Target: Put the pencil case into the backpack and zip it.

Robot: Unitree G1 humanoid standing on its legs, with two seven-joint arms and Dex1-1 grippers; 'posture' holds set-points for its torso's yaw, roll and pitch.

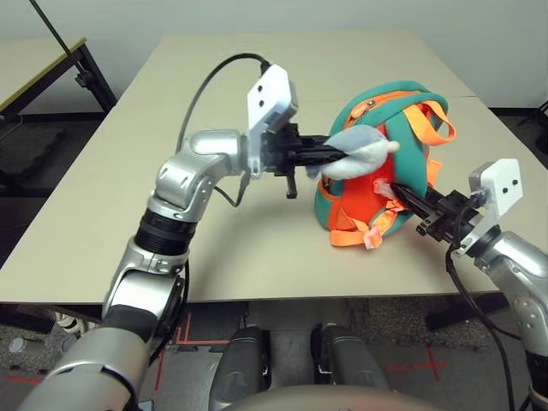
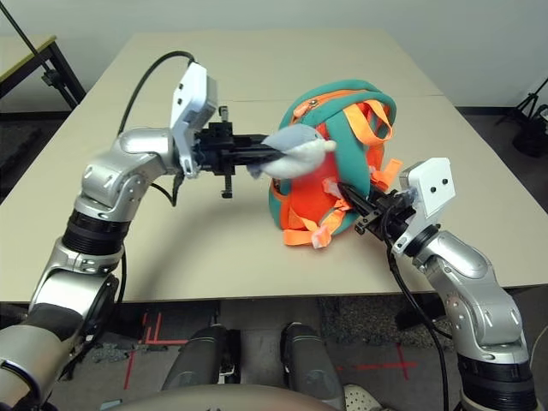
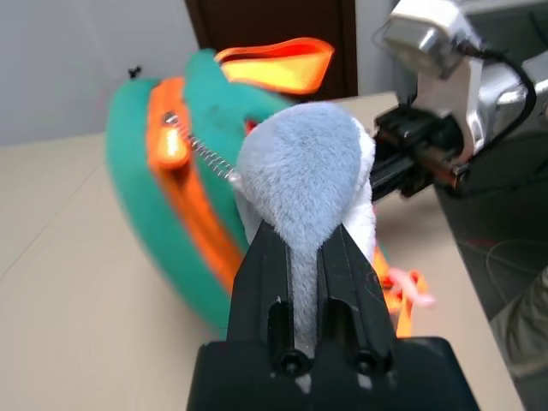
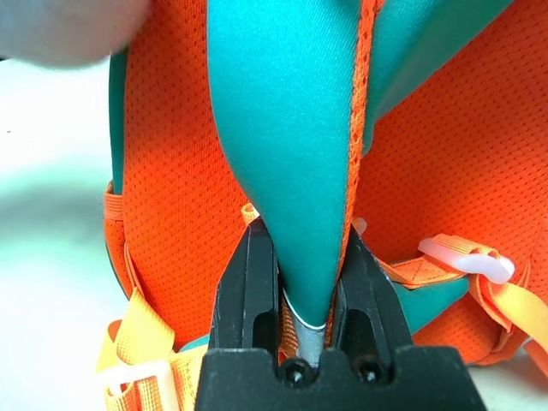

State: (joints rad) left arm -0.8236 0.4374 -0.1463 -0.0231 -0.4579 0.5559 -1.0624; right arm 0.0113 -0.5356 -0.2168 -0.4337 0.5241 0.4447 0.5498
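The teal and orange backpack [image 1: 385, 163] stands upright on the beige table [image 1: 128, 171], with its strap side [image 1: 432, 120] facing the robot. The left gripper [image 1: 330, 157] is clamped on the grey plush toy [image 1: 360, 154] that hangs from the bag by a small chain, holding it level beside the bag's top. The right gripper [image 2: 347, 193] is closed on a teal flap [image 4: 291, 171] at the orange mesh back of the bag, low on the side nearest the robot. No pencil case lies on the table, so it is probably already inside the bag; that is a guess, since the interior is hidden. The orange zipper trim [image 1: 368, 107] along the top looks largely closed in the head views, so the job seems close to done, though I cannot tell whether the zip has reached its end. The left wrist view adds the thin chain [image 3: 205, 154] linking the toy to the zipper line, which the head views lose. The right wrist view shows the pinched teal fabric between the black fingers [image 4: 248, 282] and a white strap buckle [image 4: 467, 257].
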